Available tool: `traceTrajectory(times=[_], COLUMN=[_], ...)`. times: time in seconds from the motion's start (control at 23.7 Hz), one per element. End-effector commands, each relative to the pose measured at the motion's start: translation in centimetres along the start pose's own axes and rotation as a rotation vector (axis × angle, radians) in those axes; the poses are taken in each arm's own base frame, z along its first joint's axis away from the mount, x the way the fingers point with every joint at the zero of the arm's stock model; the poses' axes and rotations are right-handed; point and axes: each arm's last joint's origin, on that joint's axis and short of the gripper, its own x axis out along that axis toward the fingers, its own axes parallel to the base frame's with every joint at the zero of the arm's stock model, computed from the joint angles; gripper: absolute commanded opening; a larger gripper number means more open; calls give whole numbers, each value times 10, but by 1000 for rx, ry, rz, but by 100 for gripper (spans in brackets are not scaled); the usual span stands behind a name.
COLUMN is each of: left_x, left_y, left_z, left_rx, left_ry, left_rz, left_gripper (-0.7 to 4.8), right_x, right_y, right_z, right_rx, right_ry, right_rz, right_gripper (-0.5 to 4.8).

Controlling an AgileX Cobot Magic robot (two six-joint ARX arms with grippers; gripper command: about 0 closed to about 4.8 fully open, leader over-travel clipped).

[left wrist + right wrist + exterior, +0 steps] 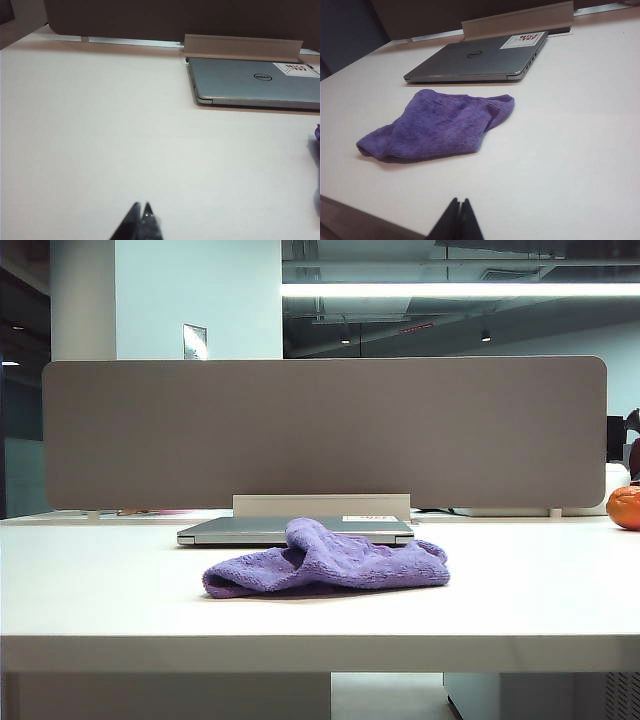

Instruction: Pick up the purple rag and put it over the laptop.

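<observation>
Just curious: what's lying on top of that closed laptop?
On the laptop: a white sticker with red print, a logo, no purple rag. Both grippers are away. Exterior view: rag hides its middle.

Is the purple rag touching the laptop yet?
Apart. The right wrist view shows bare table between the purple rag and the laptop; the exterior view only overlaps them.

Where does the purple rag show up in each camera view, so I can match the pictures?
Exterior view: purple rag lies crumpled at table centre, just in front of the laptop.
Left wrist view: only a purple sliver at the right edge.
Right wrist view: it lies in mid-picture, in front of the laptop.
Shared landmark: the closed laptop, seen in all three.
</observation>
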Motion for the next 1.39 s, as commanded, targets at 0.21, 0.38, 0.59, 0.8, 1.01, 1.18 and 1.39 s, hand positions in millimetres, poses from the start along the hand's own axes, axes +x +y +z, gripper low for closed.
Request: traceTrajectory(times=[0.21, 0.38, 0.59, 0.8, 1.01, 1.18, 1.39], left_x=[0, -1, -5, -12, -21, -21, -11], left_y=[0, -3, -6, -7, -8, -9, -9], left_z=[2, 6, 20, 46, 66, 78, 88], left_rx=[-108, -105, -98, -106, -98, -97, -103], left_ry=[-8, -42, -86, -219, -285, -287, -235], left_rz=[-12, -85, -171, -186, -194, -196, -195], left_gripper=[-6, -6, -6, -6, -6, -6, -6], right_x=[0, 0, 0, 0, 0, 0, 0], right_y=[0, 0, 0, 0, 0, 0, 0], right_z=[0, 0, 0, 0, 0, 0, 0], right_rx=[-1, -1, -2, -2, -2, -2, -2], right_ry=[-9, -9, -9, -9, -9, -9, -9], right_rz=[16, 15, 14, 14, 14, 14, 14], right_gripper=[22, 22, 22, 22, 22, 22, 22])
